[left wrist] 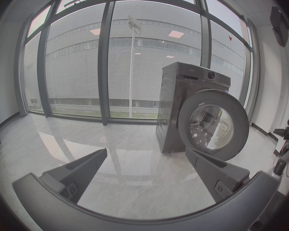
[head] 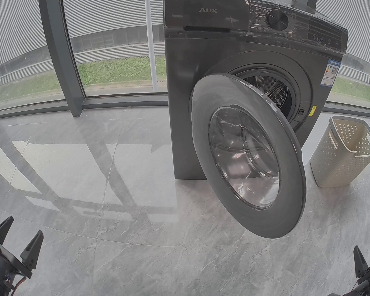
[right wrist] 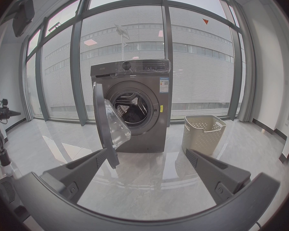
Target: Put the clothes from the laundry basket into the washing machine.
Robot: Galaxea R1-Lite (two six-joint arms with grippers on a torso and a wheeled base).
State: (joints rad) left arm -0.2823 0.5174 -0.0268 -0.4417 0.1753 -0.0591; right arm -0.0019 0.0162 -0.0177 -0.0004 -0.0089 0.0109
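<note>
Standing open, washing machine [head: 185, 103] holds dark clothes [right wrist: 131, 114] | laundry basket [head: 337, 161] beside it | left claw [head: 24, 226], right claw [head: 368, 240] agape, unladen

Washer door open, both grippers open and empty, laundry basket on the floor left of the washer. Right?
No: the laundry basket stands to the right of the washer, as the head view shows. The rest holds.

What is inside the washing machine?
Through the open door of the washing machine the shiny drum shows, with a dark heap, maybe clothes, lying low in it. The door and front ring hide the rest.
</note>
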